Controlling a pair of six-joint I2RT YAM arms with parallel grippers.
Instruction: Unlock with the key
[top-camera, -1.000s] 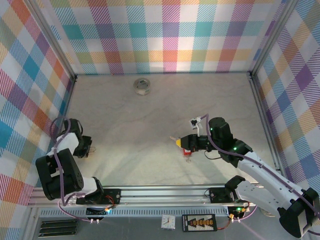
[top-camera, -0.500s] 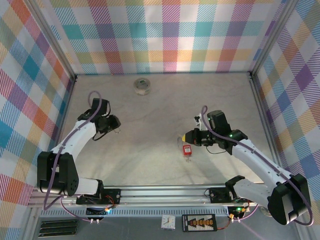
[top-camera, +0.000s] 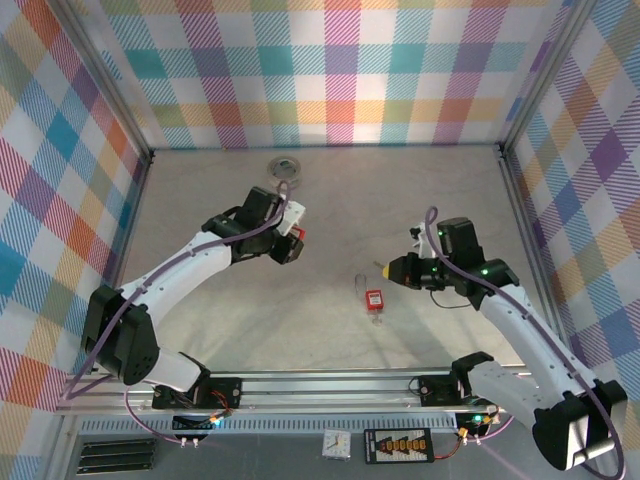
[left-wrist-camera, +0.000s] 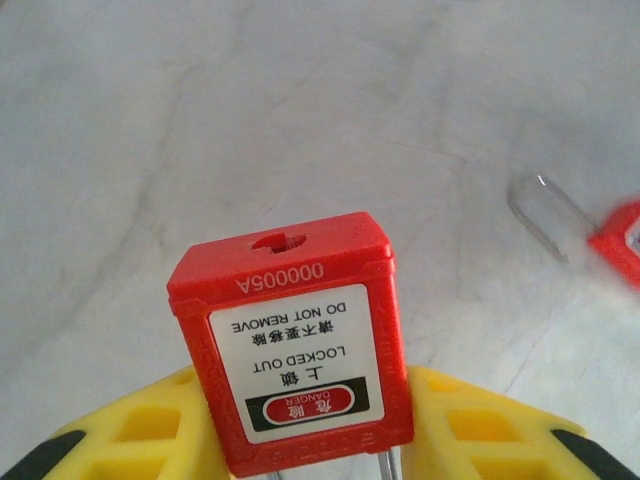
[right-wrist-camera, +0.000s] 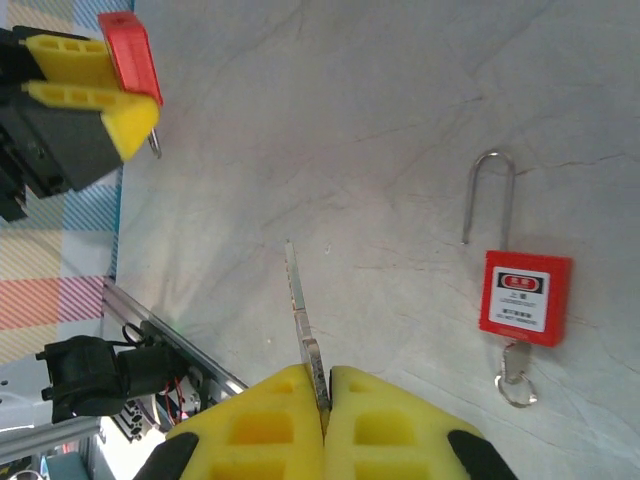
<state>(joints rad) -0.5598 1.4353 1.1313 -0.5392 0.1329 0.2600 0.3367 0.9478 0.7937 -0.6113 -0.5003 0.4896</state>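
A: Padlock, where is it and how is it held?
B: The red body is clamped by its flat sides in the left gripper. It is lifted over the tabletop, a little left of the middle. The keyhole face is left bare and turned outward.
A: Handling?
B: It is judged rigid, smooth plastic, and fairly light. Slipping is to be expected if it is twisted hard. The flat sides are the place to be gripped, away from the keyhole end.
A: Key?
B: The key is pinched at one end by the right gripper, jaws closed tight on it, the rest sticking out. It is held right of the middle, well apart from the padlock. It is taken to be thin, stiff metal. Pivoting in the grip is likely if it is pushed in off-axis, so it should be lined up with the keyhole first.
A: Anything else?
B: A second padlock is lying flat, toward the near edge, with its own key in it. One leg of its shackle is free of the body. A tape roll is noted by the far edge.
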